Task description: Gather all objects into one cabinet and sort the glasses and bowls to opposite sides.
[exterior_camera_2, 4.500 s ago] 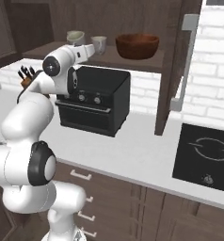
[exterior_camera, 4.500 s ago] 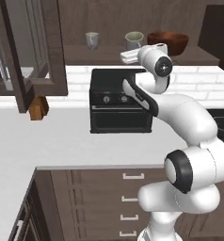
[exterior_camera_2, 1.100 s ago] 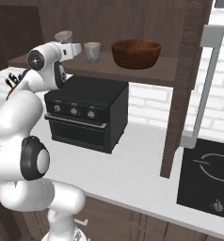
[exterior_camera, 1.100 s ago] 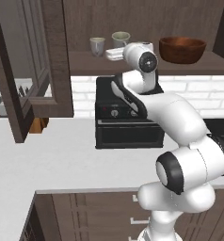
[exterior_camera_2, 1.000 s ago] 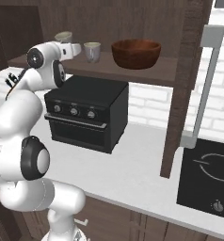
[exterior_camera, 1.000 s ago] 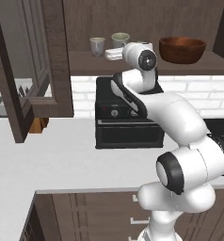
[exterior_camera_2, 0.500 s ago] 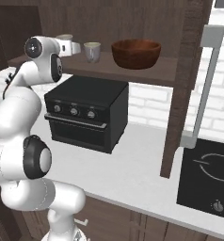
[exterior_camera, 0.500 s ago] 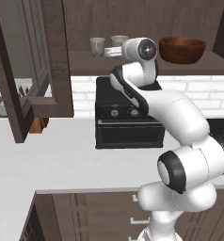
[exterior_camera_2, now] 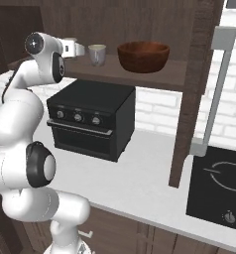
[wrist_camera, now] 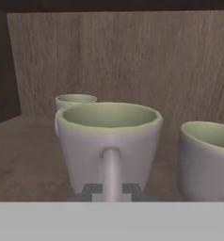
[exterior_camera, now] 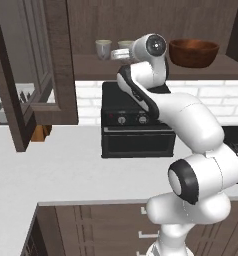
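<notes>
— On the cabinet shelf, how many cups do you count?

— Three cream-white cups. From the hand camera, one cup stands closest, its handle pointing straight back between the gripper tips. A second cup peeks out behind it, nearer the back wall of the cabinet. A third cup stands beside the near one on the other side, apart from it, cut off by the frame edge.

— And bowls?

— One. The reddish-brown bowl sits on the same shelf, well apart from the cups, toward the cabinet's upright post. In the right base view one cup stands between the gripper and that bowl.

— What is the claw doing?

— Its two dark tips are pinched narrow around the near cup's handle, one on each side of it. The cup is upright; whether its bottom touches the shelf I cannot tell.

— Where is the arm relative to the shelf?

— Its wrist is raised to shelf height, in front of the cups and left of the bowl in the left base view.

— Anything else near the shelf?

— One black countertop oven stands directly below the shelf, on the pale counter. One glass-paned cabinet door hangs open, left of the shelf.
</notes>
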You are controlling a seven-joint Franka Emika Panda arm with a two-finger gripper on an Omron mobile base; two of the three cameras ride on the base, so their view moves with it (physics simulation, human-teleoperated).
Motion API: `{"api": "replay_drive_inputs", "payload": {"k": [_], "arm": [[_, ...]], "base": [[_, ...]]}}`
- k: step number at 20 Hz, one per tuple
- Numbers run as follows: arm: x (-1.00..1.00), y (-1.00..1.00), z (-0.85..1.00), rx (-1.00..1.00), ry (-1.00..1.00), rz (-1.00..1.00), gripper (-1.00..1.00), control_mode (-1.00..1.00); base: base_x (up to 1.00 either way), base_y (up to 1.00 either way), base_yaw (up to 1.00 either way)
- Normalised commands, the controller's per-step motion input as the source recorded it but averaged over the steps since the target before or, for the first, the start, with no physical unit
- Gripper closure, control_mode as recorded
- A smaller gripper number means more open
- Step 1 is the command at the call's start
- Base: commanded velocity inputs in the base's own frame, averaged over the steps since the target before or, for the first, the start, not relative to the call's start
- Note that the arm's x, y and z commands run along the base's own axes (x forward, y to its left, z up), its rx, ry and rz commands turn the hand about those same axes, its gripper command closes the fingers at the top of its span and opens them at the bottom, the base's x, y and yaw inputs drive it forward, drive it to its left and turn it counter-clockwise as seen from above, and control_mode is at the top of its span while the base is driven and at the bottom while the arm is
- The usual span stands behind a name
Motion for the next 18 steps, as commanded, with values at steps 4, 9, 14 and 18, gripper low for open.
{"api": "replay_drive_inputs", "payload": {"k": [4,9,14,18], "arm": [[0.00,0.00,-0.20,-0.03,0.02,0.00,1.00,-1.00],[0.07,0.00,-0.20,-0.01,0.01,0.00,1.00,-1.00],[0.22,0.00,-0.11,0.00,0.02,0.00,1.00,-1.00],[0.28,0.00,-0.04,0.00,0.03,-0.01,1.00,-1.00]], "base": [[0.00,0.00,0.00],[0.00,0.00,0.00],[0.00,0.00,0.00],[0.00,0.00,0.00]]}}
